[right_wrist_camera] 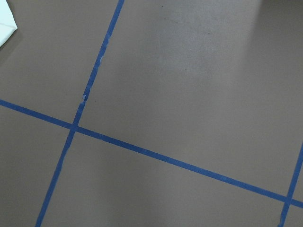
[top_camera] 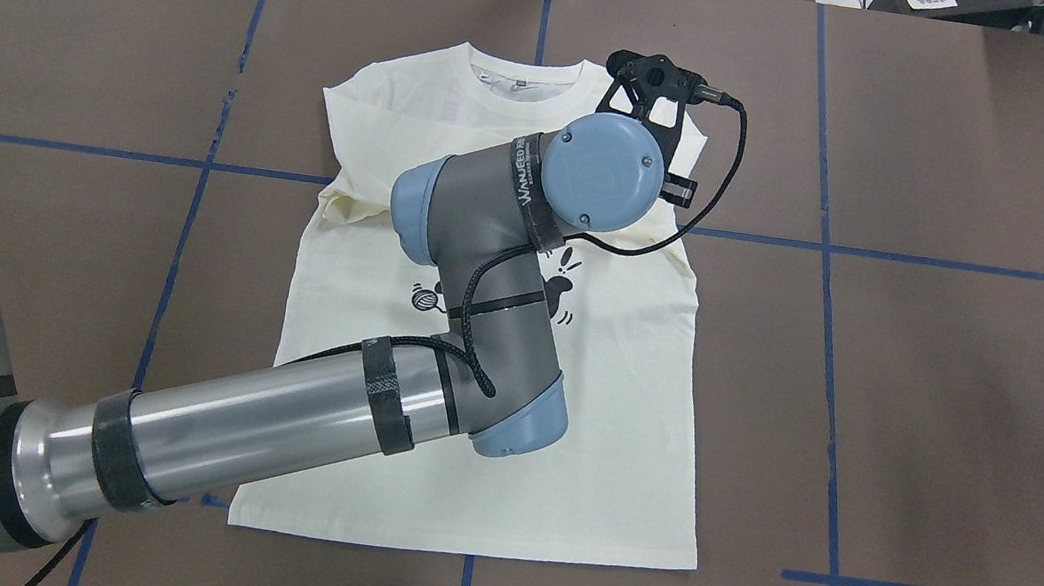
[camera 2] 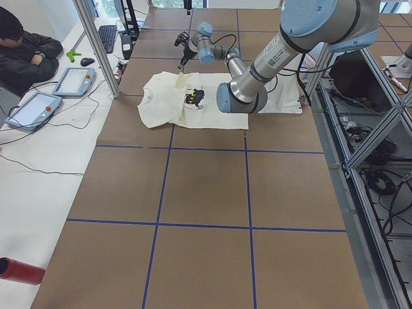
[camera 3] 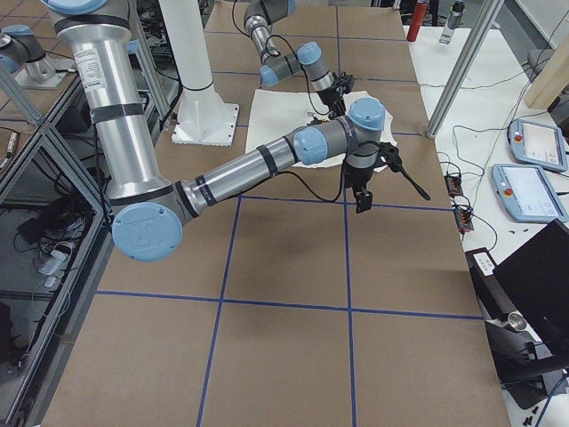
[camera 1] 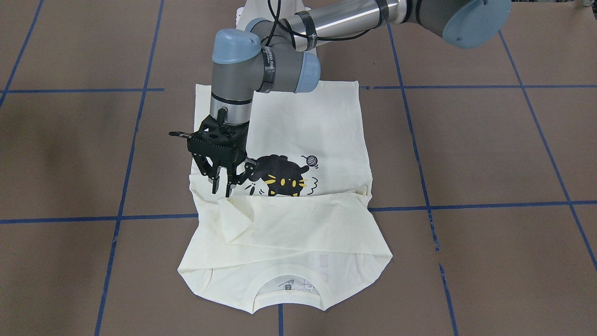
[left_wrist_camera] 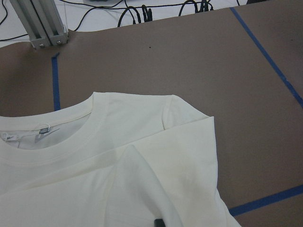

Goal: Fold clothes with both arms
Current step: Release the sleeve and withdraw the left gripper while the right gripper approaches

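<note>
Lying: the T-shirt [camera 1: 303, 135] is spread flat on the brown table [camera 1: 489, 149], its collar [camera 1: 289, 271] at the far end from my base.
Front: the black cat print [camera 1: 280, 179] faces up, its far edge under a fold.
Sleeves: plain cream, folded across the chest.
My left gripper [camera 1: 222, 189]: just above the fold's right corner, fingers nearly together, no cloth seen between them.
My right gripper [camera 3: 363, 203]: over bare table, right of the shirt; I cannot tell how its jaws stand.

I count one T-shirt [camera 1: 303, 121]. Two arms are mine: my left arm [top_camera: 262, 430] over the T-shirt, my right arm [camera 3: 231, 173] off beside it. Two grippers: left gripper [camera 1: 222, 190] and right gripper [camera 3: 363, 201]. Past the T-shirt's collar end are two pendants [camera 2: 73, 81] and one person [camera 2: 22, 48].
</note>
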Controlling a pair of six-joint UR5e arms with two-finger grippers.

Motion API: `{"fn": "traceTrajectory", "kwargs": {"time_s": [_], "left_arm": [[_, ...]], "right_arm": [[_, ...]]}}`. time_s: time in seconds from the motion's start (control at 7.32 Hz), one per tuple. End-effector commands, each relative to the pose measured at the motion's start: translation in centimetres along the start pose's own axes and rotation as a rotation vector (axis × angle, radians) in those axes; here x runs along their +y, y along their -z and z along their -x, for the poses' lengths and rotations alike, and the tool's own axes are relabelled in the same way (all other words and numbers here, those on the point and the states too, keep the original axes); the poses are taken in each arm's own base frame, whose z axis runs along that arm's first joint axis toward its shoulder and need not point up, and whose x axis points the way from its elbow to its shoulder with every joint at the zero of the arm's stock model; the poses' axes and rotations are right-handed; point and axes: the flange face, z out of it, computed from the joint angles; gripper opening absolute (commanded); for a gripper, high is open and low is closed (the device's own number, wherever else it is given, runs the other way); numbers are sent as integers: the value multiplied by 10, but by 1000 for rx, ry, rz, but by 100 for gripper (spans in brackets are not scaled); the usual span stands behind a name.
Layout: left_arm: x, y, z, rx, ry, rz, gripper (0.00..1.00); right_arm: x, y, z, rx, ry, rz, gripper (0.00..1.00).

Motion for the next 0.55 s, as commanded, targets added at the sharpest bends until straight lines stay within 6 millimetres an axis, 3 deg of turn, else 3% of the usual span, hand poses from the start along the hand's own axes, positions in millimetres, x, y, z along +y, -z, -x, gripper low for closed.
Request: {"fn": "traceTrajectory", "kwargs": {"time_s": [0.0, 0.14, 0.27, 0.41], "left_arm": [[-5, 9, 7, 68, -17, 65, 100], [-23, 20, 44, 60, -53, 110, 100], [-19, 32, 91, 43, -141, 113, 100], [-11, 46, 136, 17, -207, 129, 100]], "right_arm": [[-7, 9, 11, -6, -5, -22, 100], [-25, 22, 32, -16, -24, -53, 100], [-38, 20, 57, -41, 18, -108, 100], [-42, 2, 94, -85, 40, -136, 100]]}}
